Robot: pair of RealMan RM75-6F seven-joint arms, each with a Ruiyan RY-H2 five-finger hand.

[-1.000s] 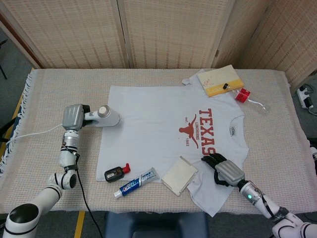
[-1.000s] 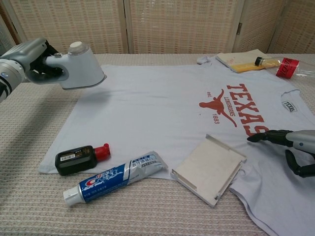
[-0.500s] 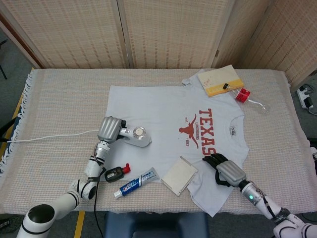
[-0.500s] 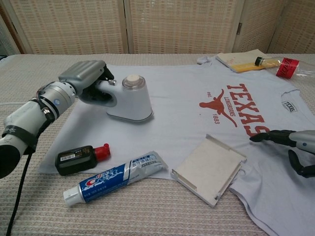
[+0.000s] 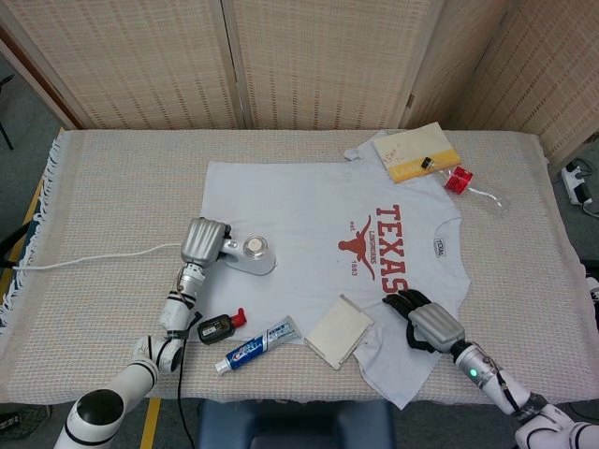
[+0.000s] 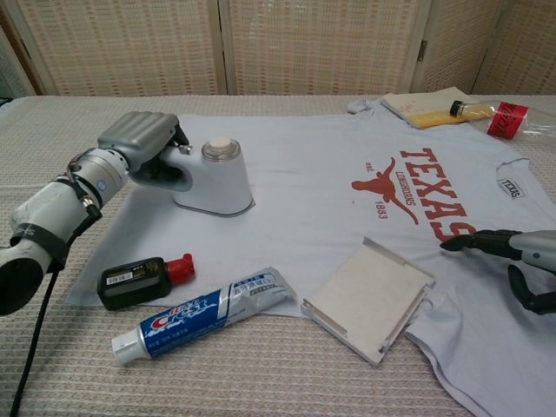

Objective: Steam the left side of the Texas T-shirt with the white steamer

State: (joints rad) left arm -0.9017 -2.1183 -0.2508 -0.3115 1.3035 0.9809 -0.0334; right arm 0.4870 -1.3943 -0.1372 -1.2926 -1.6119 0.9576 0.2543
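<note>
From the head view we see our left hand point(image 5: 204, 241) gripping the white plastic steamer point(image 5: 251, 254), set flat on the pale grey Texas T-shirt point(image 5: 309, 210). From the chest view, our right hand point(image 6: 521, 261) rests with fingers spread on the shirt by the TEXAS print

We see a woven folding screen point(image 5: 309, 61) behind a cloth-covered counter point(image 5: 112, 187), grey floor point(image 5: 23, 112) at left.

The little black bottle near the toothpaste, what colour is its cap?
Red. The cap on the black bottle shows best in the chest view.
</note>
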